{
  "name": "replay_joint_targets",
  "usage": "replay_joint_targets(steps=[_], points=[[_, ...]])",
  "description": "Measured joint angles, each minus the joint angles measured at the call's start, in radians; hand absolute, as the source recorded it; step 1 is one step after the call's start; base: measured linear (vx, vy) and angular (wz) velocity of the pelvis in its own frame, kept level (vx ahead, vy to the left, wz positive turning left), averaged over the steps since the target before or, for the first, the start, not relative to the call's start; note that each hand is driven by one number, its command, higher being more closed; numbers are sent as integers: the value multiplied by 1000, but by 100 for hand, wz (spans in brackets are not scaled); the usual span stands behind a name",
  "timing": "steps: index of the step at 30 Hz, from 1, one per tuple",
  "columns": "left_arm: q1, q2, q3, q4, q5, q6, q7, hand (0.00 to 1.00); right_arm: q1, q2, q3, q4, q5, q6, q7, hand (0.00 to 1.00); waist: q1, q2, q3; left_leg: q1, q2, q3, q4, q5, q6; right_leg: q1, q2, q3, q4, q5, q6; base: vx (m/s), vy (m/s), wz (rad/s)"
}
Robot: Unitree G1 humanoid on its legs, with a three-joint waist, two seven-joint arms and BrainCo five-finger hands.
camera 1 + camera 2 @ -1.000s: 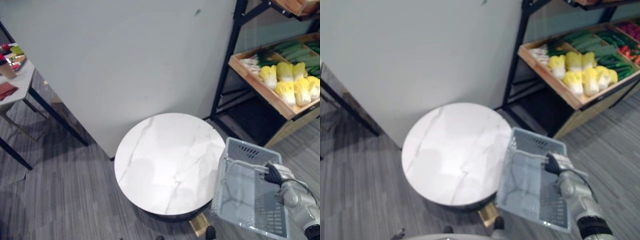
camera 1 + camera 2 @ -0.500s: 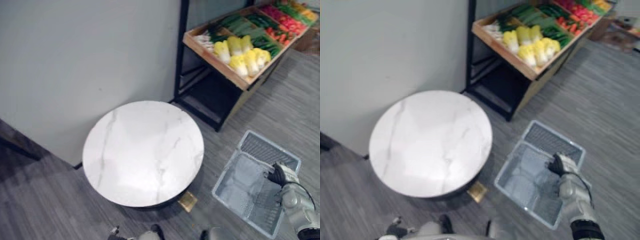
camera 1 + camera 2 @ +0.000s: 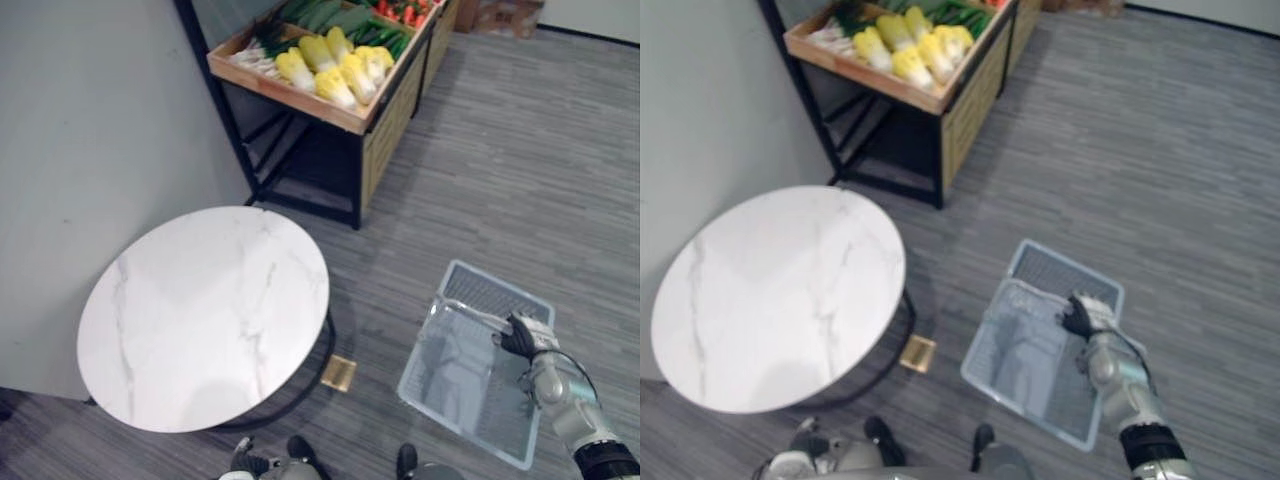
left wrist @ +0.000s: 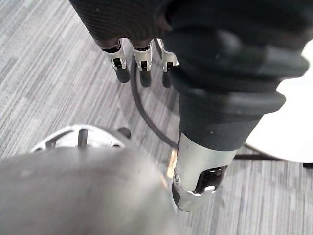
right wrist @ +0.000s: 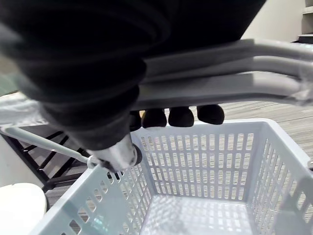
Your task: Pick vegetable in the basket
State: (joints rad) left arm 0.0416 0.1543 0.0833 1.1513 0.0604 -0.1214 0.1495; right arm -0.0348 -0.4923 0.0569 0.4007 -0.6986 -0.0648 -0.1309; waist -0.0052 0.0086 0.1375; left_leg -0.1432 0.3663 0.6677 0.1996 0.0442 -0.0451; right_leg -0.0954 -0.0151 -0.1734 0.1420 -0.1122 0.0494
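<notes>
Round marble worktop (image 3: 200, 320): well left of right hand (image 3: 522, 338). Vegetables (image 3: 335, 75): in shelf crate (image 3: 300, 98), far ahead-left of right hand. Basket (image 3: 455, 390): hangs under right hand, fingers curled round handle (image 5: 230, 88). Left hand (image 4: 143, 61): fingers relaxed, nothing held.

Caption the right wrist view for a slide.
Right hand curled round the handle of an empty grey basket.
</notes>
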Motion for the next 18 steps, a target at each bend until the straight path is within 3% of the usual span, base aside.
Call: replay_joint_targets(steps=[1, 4, 5, 6, 7, 10, 12, 14, 18], points=[[0, 3, 1, 0, 0, 0, 1, 0, 7, 0, 0, -7, 0, 0, 0, 100, -1, -2, 6, 6, 13, -8, 19, 0, 0, 7, 9, 9, 0, -8, -8, -91, -174, -37], [2, -1, 3, -3, -1, -4, 3, 0, 9, -7, 9, -14, 0, -1, -1, 100, 5, 0, 36, 19, 5, -252, 125, 28, 24, 62, 14, 76, 4, -20, -28, -44, -139, -63], [5, -9, 6, -5, -2, -8, 3, 0, -4, -20, 37, -14, 1, -2, -2, 100, 11, -2, 40, 8, -32, -387, 176, 27, 17, 63, 8, 126, 3, -15, -37, 3, -33, -72], [5, -13, 7, -6, -2, -8, 3, 0, -9, -24, 45, -14, 1, -3, -2, 100, 13, 1, 40, 2, -49, -424, 185, 14, 9, 62, 6, 143, 2, -12, -41, 45, 46, -135], [7, -31, 11, -8, -3, -9, 3, 0, -41, -38, 87, -13, 1, -5, -6, 100, 25, 15, 38, -5, -159, -558, 189, -101, -20, 32, -7, 231, 1, -3, -53, 61, 122, -122], [9, -56, 9, -9, -10, -15, 0, 0, -56, -39, 113, -12, 2, -10, -1, 100, 40, 61, 47, 6, -246, -585, 60, -146, -9, 7, 13, 293, -2, 35, -40, 77, 194, -103], [9, -55, 8, -7, -10, -12, -1, 0, -61, -36, 117, -14, 2, -17, 3, 100, 44, 72, 41, 44, -252, -585, -12, -164, -27, -18, 21, 302, 1, 33, -22, 98, 178, -32], [5, -55, 10, -10, -11, -14, -1, 0, -62, -40, 112, -14, 3, -31, 4, 100, 50, 58, 52, 34, -265, -578, 3, -164, -26, -15, 0, 306, -15, 41, -9, 73, 142, -7], [4, -54, 6, -10, -12, -14, -1, 0, -64, -38, 113, -19, 4, -50, 6, 100, 50, 57, 52, 40, -276, -568, 36, -179, -15, 19, -14, 321, -55, 53, 10, 60, 80, -12]])
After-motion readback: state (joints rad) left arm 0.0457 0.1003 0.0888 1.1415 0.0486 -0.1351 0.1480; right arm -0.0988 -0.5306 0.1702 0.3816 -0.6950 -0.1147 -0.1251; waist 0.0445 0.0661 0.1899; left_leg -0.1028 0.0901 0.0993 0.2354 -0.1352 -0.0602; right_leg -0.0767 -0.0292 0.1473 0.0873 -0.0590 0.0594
